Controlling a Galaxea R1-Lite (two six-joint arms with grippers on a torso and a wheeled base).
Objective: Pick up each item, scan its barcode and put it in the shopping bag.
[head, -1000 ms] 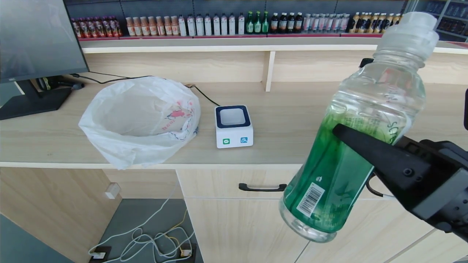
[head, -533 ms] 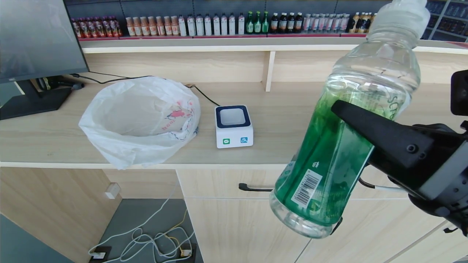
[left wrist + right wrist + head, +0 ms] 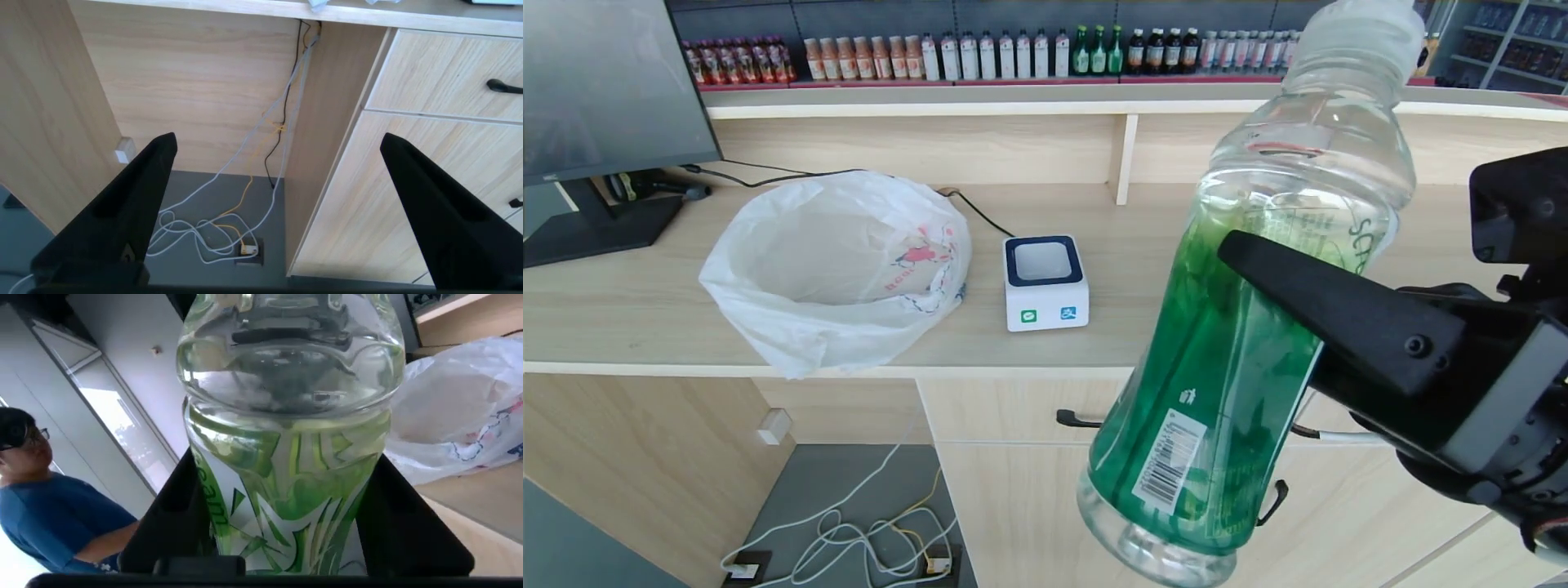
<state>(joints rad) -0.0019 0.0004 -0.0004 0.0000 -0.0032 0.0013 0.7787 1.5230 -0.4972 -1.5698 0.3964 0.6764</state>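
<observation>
1. R gripper [image 3: 1258,359] is clamped on the bottle [image 3: 1258,204] mid-body. Bottle is tilted, cap up, in the air front-right of the desk [image 3: 621,310], well apart from the scanner [image 3: 1045,282].
2. The mid-body grip leaves the barcode [image 3: 1168,461], low on the label, uncovered.
3. Scanner window faces up, so the barcode prob. needs turning down over it.
4. Shopping bag [image 3: 837,269] sits just beside the scanner, mouth open for an easy drop.
5. L gripper [image 3: 278,143] is spread wide, empty, low by the cupboard front.
</observation>
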